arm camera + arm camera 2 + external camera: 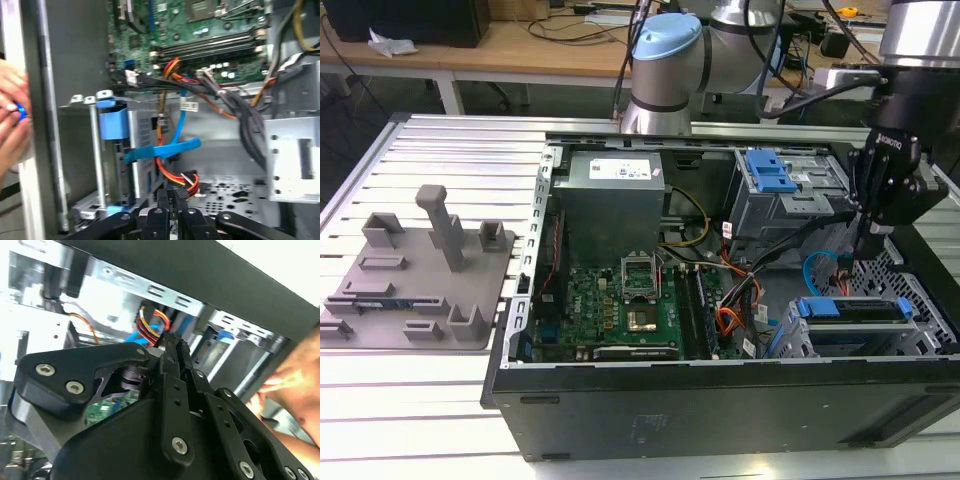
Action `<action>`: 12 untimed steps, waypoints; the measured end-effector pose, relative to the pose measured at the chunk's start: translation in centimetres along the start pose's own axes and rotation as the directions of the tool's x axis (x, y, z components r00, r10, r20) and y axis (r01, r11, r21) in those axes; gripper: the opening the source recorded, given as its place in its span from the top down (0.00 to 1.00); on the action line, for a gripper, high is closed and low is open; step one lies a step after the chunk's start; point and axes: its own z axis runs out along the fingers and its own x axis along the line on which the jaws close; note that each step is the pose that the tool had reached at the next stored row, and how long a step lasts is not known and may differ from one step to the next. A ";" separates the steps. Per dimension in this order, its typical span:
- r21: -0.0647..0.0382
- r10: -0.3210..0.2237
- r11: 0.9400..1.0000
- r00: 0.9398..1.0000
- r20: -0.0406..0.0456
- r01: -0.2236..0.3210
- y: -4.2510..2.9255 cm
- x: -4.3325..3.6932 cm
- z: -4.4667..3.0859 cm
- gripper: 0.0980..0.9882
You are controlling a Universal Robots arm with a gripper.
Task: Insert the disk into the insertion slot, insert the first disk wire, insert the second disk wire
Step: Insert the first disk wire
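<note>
The disk (pixel 850 309), silver in its blue caddy, lies inside the insertion slot (pixel 923 296), the grey perforated cage at the exterior view's right. My gripper (pixel 853 268) hangs just behind the disk's rear end. Its fingers (pixel 163 198) are shut on the dark plug of the first disk wire (pixel 176 178), an orange-red bundle also visible at the fingertips in the second wrist view (pixel 151 321). The second disk wire (pixel 165 150), a flat light-blue cable, loops across beside the caddy's blue end (pixel 112 124). In the exterior view, the second disk wire (pixel 812 268) curves left of my gripper.
A taller grey cage with a blue latch (pixel 772 176) stands behind the disk bay, and the motherboard (pixel 620 305) fills the case's middle. A person's hand (pixel 11 117) shows beyond the case wall near the bay. A grey fixture (pixel 420 270) sits on the table at the exterior view's left.
</note>
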 end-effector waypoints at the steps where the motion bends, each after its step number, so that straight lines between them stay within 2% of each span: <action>1: -0.002 0.001 1.000 1.000 0.012 -0.001 0.00 0.05 0.00 0.93; 2: -0.008 0.001 1.000 1.000 0.029 -0.001 0.04 0.18 -0.01 0.93; 5: -0.027 -0.002 1.000 0.998 0.062 0.004 0.11 0.41 0.00 0.93; 6: -0.036 -0.004 0.999 0.997 0.077 0.007 0.11 0.50 0.03 0.93; 8: -0.050 -0.007 0.999 0.995 0.096 0.012 0.10 0.66 0.05 0.93; 11: -0.065 -0.010 0.998 0.995 0.099 0.017 0.04 0.99 0.11 0.93; 12: -0.072 -0.012 0.997 0.995 0.100 0.019 0.00 1.36 0.17 0.93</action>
